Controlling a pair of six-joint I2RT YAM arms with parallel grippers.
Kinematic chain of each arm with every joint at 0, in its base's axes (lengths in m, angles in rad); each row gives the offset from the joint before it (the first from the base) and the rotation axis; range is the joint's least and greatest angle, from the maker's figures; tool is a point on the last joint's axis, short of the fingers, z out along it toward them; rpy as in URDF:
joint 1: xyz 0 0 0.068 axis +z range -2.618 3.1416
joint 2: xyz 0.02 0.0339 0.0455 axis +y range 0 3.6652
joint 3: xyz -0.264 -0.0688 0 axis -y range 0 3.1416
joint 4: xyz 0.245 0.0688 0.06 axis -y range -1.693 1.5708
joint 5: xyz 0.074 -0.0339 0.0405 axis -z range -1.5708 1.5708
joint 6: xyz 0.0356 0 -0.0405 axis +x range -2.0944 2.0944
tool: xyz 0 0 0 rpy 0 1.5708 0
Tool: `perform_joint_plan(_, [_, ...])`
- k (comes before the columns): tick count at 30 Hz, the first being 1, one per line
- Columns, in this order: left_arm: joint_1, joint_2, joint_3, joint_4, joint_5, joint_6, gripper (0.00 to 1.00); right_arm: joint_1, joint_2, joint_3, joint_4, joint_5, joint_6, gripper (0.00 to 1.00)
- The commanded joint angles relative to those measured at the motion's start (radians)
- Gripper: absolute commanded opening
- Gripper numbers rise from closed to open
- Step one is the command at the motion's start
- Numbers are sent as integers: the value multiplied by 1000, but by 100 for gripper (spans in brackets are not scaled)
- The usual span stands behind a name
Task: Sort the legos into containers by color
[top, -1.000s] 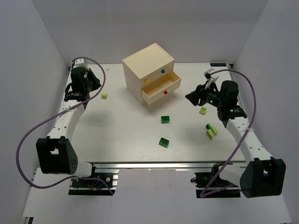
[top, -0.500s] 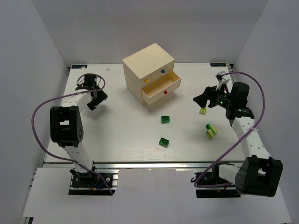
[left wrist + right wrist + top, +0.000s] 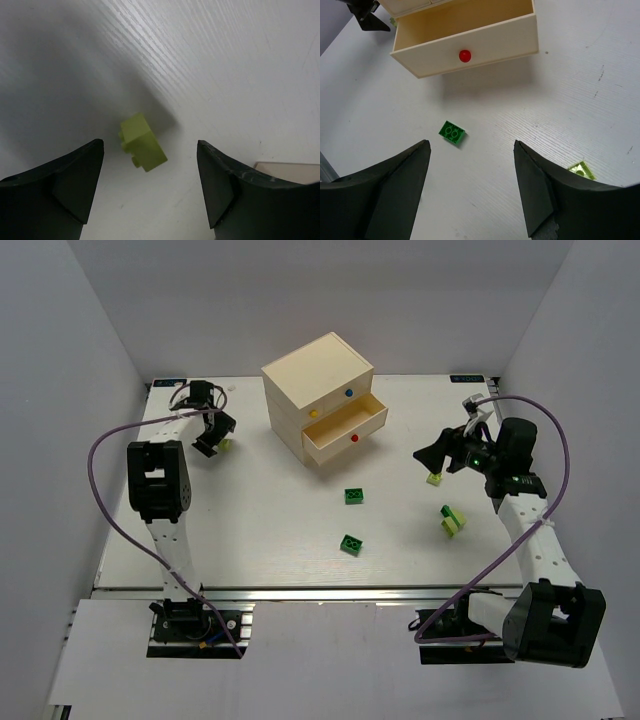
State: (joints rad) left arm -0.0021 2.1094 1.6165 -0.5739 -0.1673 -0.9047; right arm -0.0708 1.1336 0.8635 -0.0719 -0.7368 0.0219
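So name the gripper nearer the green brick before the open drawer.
Right. The right gripper is right of the green brick; the left gripper is far left, over a yellow-green brick.

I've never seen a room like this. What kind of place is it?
Probably a robot lab's test booth: plain white walls box in a table, and a left arm and right arm are bolted at its near edge.
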Motion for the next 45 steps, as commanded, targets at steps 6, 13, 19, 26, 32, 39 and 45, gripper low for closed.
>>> perform_joint_plan(6, [-10, 64, 181, -133, -28, -79, 79, -7, -43, -15, 11, -16, -11, 73])
perform_joint_plan(13, [-10, 80, 161, -138, -11, -76, 70, -14, -47, -17, 12, -9, -5, 73])
perform_joint_plan(19, [-19, 95, 183, -147, 18, -54, 65, -24, -49, -20, 15, -6, -2, 73])
perform_joint_plan(26, [-19, 98, 188, -146, 25, -31, 41, -40, -54, -24, 23, -12, 7, 73])
perform_joint_plan(32, [-19, 41, 114, -91, 69, 26, 20, -53, -57, -29, 27, -15, 13, 73])
perform_joint_plan(39, [-19, -417, -372, 406, 444, 308, 0, -76, -52, -38, 38, -18, 16, 71])
perform_joint_plan(45, [-39, -776, -707, 905, 990, 395, 0, -92, -46, -47, 50, -16, 15, 69])
